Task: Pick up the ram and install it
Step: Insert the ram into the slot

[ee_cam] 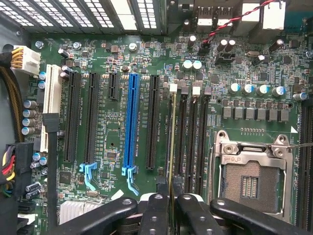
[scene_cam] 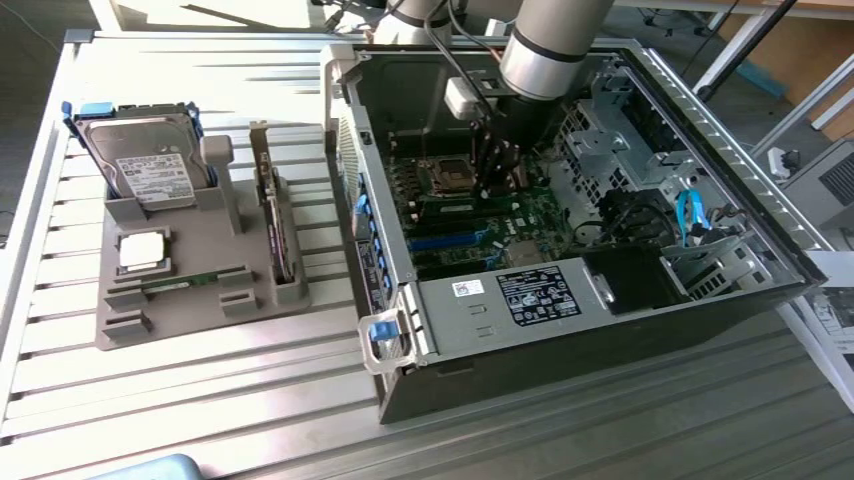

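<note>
Reaching down into case, hand apparently pinching ram.

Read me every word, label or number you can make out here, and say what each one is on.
No text reads clearly.
Hard drive label: too blurred.
Black sticker on the computer case: too small.
White sticker beside it: too small.
Motherboard lettering by the blue slot: too small.

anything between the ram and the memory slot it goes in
Nothing visible: the ram, gripped edge-on by the gripper, lines up over the memory slots beside the processor socket, and no cable crosses them.
</note>
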You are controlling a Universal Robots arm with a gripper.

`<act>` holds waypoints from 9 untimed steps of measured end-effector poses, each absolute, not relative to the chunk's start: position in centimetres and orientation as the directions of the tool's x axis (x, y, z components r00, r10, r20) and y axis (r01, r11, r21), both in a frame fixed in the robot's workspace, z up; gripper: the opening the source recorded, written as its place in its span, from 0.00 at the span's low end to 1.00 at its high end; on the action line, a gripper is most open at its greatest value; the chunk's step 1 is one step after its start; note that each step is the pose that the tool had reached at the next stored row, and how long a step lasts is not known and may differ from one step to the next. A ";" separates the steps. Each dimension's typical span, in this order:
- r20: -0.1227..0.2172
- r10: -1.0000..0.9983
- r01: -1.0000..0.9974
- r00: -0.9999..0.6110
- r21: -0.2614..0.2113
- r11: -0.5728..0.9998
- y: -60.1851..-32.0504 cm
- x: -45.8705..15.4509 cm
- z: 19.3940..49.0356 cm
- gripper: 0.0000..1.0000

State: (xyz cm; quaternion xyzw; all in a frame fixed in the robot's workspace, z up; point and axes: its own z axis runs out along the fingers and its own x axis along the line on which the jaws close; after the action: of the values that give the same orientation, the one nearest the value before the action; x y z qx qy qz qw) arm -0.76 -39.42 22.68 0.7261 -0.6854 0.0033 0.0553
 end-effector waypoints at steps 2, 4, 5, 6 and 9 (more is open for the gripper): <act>0.081 -0.995 -0.996 0.062 0.076 -0.056 -39.4 -0.8 22.7 0.14; 0.081 -0.995 -0.995 0.063 0.076 -0.057 -39.4 -0.8 22.6 0.14; 0.081 -0.995 -0.995 0.063 0.076 -0.057 -39.4 -0.8 22.6 0.14; 0.082 -0.995 -0.995 0.064 0.076 -0.058 -39.4 -0.8 22.5 0.14; 0.082 -0.995 -0.995 0.064 0.077 -0.058 -39.4 -0.8 22.5 0.14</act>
State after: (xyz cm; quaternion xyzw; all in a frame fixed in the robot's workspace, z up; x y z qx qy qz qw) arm -0.77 -39.42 22.50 0.7273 -0.6841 0.0035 0.0560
